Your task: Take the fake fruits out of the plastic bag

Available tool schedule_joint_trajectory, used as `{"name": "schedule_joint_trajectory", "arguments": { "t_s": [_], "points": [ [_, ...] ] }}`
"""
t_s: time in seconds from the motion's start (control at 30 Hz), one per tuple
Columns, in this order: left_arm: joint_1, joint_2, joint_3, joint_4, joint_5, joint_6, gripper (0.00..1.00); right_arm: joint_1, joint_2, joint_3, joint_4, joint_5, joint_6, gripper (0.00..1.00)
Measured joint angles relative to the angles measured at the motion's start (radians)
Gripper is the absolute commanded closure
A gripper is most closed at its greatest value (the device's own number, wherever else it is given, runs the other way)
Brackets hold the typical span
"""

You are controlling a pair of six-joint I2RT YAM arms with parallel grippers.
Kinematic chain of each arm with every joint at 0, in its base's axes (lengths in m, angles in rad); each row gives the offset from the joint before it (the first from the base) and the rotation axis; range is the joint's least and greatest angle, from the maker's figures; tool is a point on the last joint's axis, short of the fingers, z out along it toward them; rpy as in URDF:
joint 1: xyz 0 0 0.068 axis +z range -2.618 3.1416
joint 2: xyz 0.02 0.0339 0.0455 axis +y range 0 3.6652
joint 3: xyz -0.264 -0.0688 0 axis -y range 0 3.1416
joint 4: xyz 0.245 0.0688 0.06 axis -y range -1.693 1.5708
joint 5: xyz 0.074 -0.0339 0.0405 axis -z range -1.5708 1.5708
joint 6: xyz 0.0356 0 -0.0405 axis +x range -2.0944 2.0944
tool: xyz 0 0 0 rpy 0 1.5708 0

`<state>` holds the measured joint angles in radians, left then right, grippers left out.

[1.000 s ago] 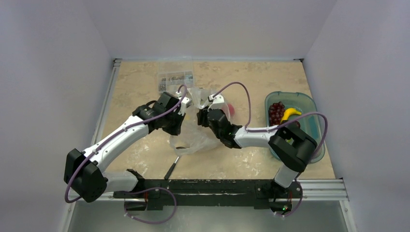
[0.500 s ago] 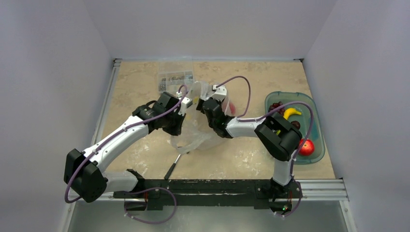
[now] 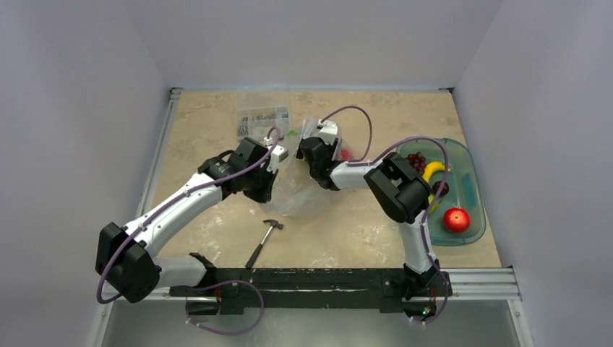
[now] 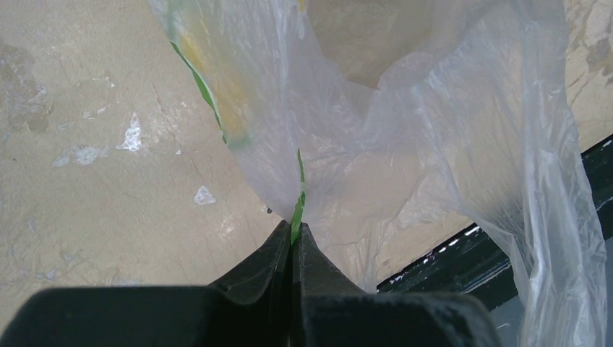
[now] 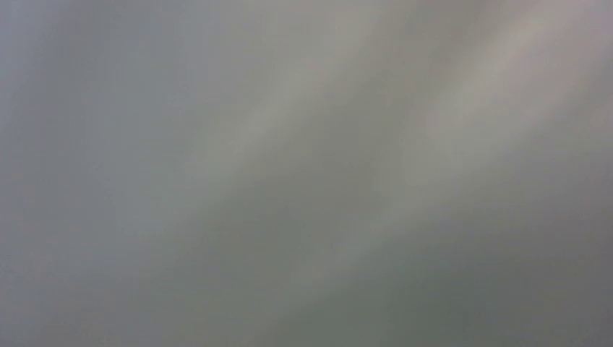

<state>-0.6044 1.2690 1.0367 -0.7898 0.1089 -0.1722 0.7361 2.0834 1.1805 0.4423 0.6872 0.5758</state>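
The thin clear plastic bag (image 3: pixel 300 196) hangs over the table's middle, and my left gripper (image 3: pixel 282 155) is shut on it. In the left wrist view the fingertips pinch the plastic bag's (image 4: pixel 405 144) green-striped edge at the gripper (image 4: pixel 295 228). My right gripper (image 3: pixel 308 149) is against the bag's upper right side; its wrist view is a grey blur, so its jaws do not show. A red fruit (image 3: pixel 345 154) lies just right of it. Dark grapes (image 3: pixel 415 160), a banana (image 3: pixel 434 169) and a red apple (image 3: pixel 455 219) lie in the teal tray (image 3: pixel 473 189).
A small hammer (image 3: pixel 264 241) lies on the table in front of the bag. A clear box of small parts (image 3: pixel 262 116) stands at the back, behind the left gripper. The right arm's elbow (image 3: pixel 394 189) hangs beside the tray.
My right gripper has moved toward the back along the bag, and its elbow has swung left off the tray. The bag has drawn back off the hammer. The left gripper has stayed put.
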Motion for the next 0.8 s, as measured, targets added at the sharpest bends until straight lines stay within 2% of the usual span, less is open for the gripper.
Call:
{"name": "schedule_joint_trajectory", "arguments": {
  "t_s": [0.13,0.3,0.43,0.53,0.8],
  "points": [
    [0.0,0.001,0.0,0.003,0.0,0.0,1.0,-0.004,0.035,0.11,-0.145,-0.008,0.01,0.3],
    [0.0,0.001,0.0,0.004,0.0,0.0,1.0,-0.004,0.099,0.224,-0.257,-0.032,0.035,0.5],
    [0.0,0.001,0.0,0.004,0.0,0.0,1.0,-0.006,0.101,0.227,-0.256,-0.039,0.044,0.6],
    [0.0,0.003,0.0,0.004,0.0,0.0,1.0,-0.011,0.095,0.215,-0.237,-0.059,0.029,0.71],
    [0.0,0.012,0.0,0.001,0.0,0.0,1.0,-0.013,-0.023,0.079,-0.183,-0.214,-0.043,0.97]
  ]
}}
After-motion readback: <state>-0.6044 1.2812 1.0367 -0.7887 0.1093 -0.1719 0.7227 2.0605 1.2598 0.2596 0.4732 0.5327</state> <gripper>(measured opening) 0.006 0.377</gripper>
